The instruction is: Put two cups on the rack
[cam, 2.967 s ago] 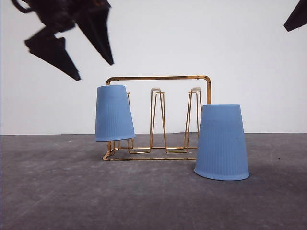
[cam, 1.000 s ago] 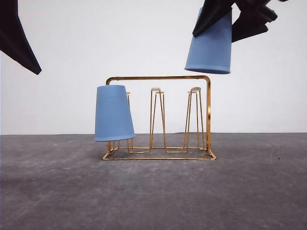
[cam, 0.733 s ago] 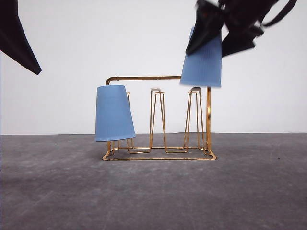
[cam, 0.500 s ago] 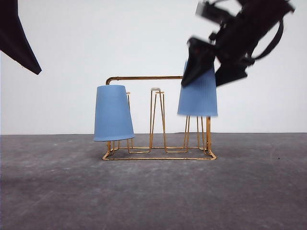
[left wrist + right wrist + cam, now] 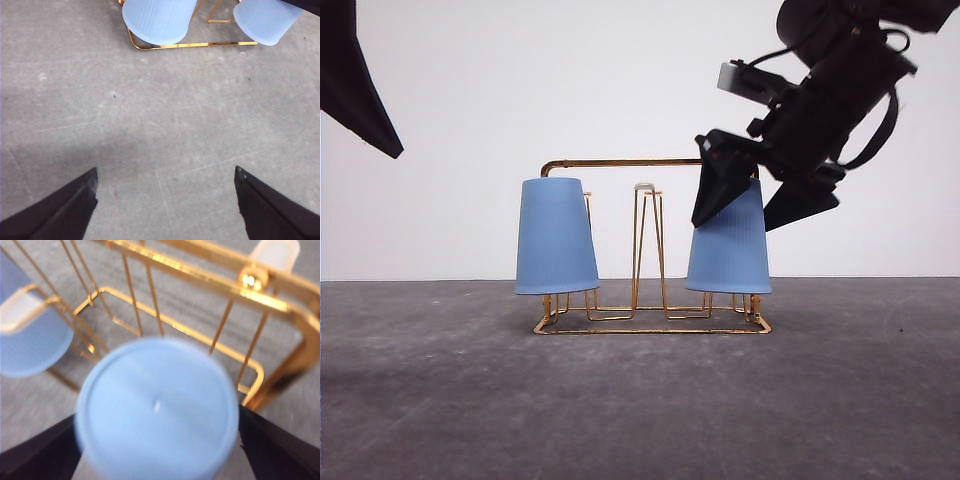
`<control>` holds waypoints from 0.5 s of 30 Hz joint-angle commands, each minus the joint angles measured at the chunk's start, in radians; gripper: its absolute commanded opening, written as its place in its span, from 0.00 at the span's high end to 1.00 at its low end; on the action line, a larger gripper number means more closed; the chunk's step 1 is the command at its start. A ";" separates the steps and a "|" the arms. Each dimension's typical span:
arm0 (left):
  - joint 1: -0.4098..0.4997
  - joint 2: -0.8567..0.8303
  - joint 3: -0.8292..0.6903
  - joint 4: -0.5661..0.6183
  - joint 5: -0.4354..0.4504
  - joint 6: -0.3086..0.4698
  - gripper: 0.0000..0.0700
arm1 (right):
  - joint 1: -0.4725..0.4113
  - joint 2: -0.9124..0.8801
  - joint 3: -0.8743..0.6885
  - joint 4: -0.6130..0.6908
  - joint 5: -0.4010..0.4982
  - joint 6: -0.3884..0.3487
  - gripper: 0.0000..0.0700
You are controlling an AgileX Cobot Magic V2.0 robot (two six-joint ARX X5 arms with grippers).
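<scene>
On the grey table [image 5: 640, 400], the gold wire rack [image 5: 650, 162] is seen with a blue cup at each end. The left cup [image 5: 556, 237] is hung upside down over the left prong and is touched by no gripper. The right cup [image 5: 729, 245] is set upside down over the right prong, with its rim close above the rack's base.

The right gripper [image 5: 760, 200] is placed at the upper part of the right cup, one finger on each side of it. In the right wrist view, the closed bottom of this cup [image 5: 157, 412] is flanked by both dark fingers, but whether the cup is clamped or already freed cannot be told.

The left gripper [image 5: 165, 205] is held wide open above bare table, well apart from the rack, and nothing is gripped by it.

Progress is judged as nearly complete: one cup is placed, and the second is seated or almost seated. Release of the second cup and withdrawal of the right arm are judged to be left.
</scene>
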 commanded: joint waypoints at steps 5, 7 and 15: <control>-0.004 0.003 0.007 0.003 -0.010 -0.002 0.28 | -0.007 -0.153 0.104 -0.278 -0.004 0.080 0.17; -0.004 0.003 0.007 0.003 -0.010 -0.002 0.28 | -0.007 -0.204 0.104 -0.360 -0.003 0.067 0.19; -0.004 0.003 0.007 -0.003 -0.010 -0.001 0.28 | -0.007 -0.425 0.000 -0.538 -0.003 -0.005 0.23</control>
